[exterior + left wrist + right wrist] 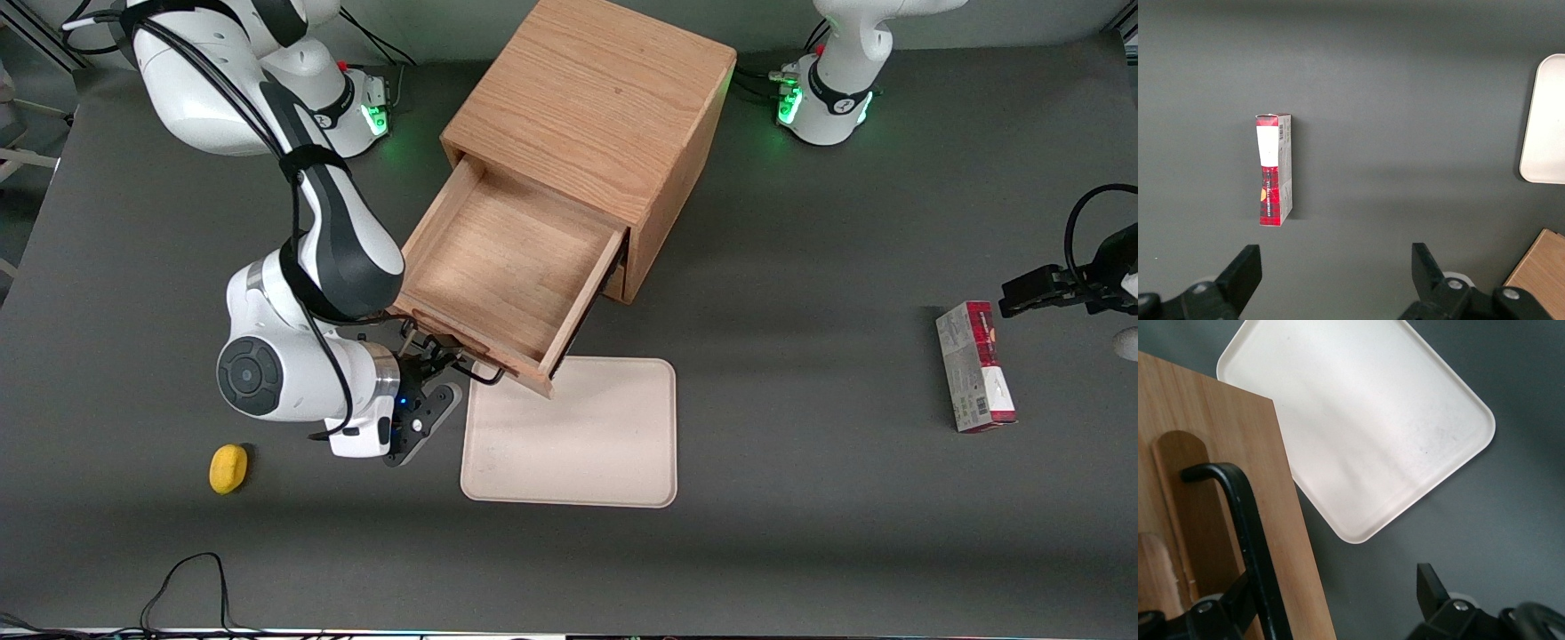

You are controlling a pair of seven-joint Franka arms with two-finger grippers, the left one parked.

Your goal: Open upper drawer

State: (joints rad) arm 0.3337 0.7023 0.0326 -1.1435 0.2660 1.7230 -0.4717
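The upper drawer [516, 258] of the boxy wooden cabinet [596, 98] stands pulled far out, and its bare inside shows. Its black wire handle [480, 375] runs along the drawer's front [1238, 453], nearest the front camera. My right gripper [437, 360] sits at that handle and is open. In the right wrist view the handle [1251, 540] crosses just in front of one finger [1238, 600]. The other finger [1430, 585] hangs apart from it over the grey table, past the edge of the drawer's front. Nothing is clamped between them.
A beige tray [578, 436] [1358, 420] lies on the table in front of the drawer, and the drawer's corner overhangs its edge. A yellow object [228, 468] lies near my wrist. A red box [973, 364] [1274, 170] lies toward the parked arm's end.
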